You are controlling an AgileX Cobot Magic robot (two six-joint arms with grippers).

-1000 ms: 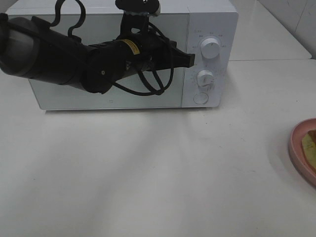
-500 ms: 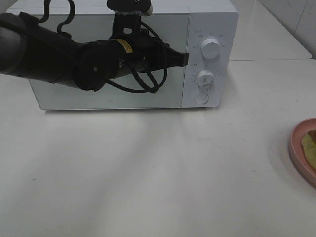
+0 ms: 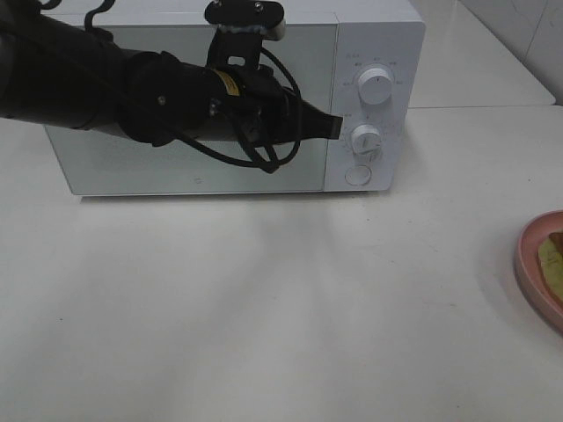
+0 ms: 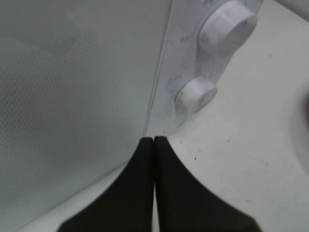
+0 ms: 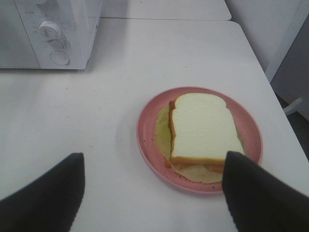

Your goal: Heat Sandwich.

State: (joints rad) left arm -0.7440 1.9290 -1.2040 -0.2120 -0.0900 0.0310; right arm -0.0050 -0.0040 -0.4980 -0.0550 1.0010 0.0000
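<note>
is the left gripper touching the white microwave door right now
Cannot tell. The left wrist view shows the shut left gripper with its tips at the white microwave door's right edge, but no clear gap or contact.

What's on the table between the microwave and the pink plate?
Nothing: only bare white table lies between the microwave and the pink plate, seen in the right wrist view.

Bright even light; soft shadows; left wrist view blurred close-up.
</note>
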